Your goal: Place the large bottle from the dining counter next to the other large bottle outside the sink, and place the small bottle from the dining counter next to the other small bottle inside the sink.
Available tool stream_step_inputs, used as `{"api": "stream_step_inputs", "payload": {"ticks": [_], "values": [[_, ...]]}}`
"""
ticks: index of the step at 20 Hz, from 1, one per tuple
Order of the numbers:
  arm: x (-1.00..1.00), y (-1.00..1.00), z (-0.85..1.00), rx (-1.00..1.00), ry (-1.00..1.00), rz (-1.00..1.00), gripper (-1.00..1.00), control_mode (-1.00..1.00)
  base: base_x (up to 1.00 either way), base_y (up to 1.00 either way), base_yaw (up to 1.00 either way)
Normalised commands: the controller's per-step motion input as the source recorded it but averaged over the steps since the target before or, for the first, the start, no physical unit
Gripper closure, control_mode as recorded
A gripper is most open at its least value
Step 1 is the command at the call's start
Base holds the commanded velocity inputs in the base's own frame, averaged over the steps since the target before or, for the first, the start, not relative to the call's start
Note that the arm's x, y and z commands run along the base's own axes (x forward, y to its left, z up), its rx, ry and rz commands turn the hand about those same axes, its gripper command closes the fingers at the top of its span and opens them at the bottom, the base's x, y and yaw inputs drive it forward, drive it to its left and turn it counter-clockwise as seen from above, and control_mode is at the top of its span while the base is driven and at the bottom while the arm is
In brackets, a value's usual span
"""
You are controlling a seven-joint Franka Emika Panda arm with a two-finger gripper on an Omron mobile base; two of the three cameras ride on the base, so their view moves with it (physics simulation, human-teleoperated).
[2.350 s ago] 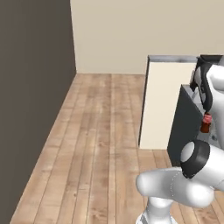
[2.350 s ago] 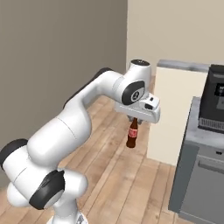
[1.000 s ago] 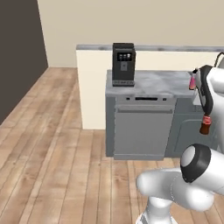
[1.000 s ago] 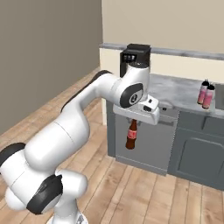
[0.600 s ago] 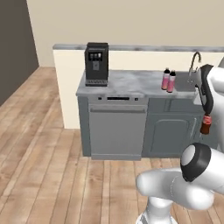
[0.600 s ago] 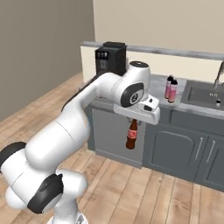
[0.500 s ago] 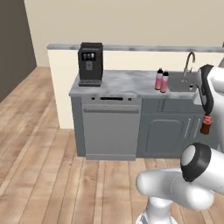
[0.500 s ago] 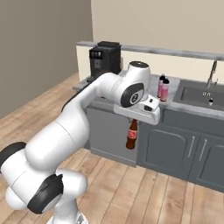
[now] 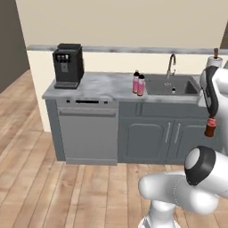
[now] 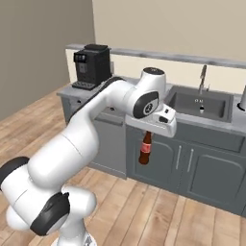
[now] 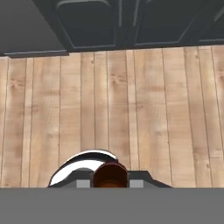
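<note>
**Cola bottle carried over the floor, before the sink cabinets**

My hand [image 10: 148, 130] pinches the small brown bottle [image 10: 145, 148] by its neck, hanging upright over the plank floor [image 11: 131, 105]. Ahead, the grey worktop [image 9: 95, 87] carries two pink bottles [image 9: 139, 83] just left of the sink [image 9: 171, 85], a coffee machine [image 9: 68, 65] farther left.

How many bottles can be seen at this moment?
3. Two pink bottles stand side by side on the counter just left of the sink; the small brown bottle hangs from the gripper above the floor. Others may be hidden.

Sink [image 9: 180, 87] interior mostly visible — small bottle [image 10: 145, 148] neck buried in the hand.
</note>
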Motion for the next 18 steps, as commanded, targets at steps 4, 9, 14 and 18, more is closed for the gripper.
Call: {"api": "stream_step_inputs", "payload": {"ticks": [4,9,14,18], "values": [[0.00,0.00,0.00,0.00,0.00,0.00,1.00,1.00,0.46,-0.71,0.05],[0.00,0.00,0.00,0.00,0.00,0.00,1.00,1.00,0.66,-0.59,0.06],[0.00,0.00,0.00,0.00,0.00,0.00,1.00,1.00,0.70,-0.55,0.06],[0.00,0.00,0.00,0.00,0.00,0.00,1.00,1.00,0.66,-0.64,0.06]]}}
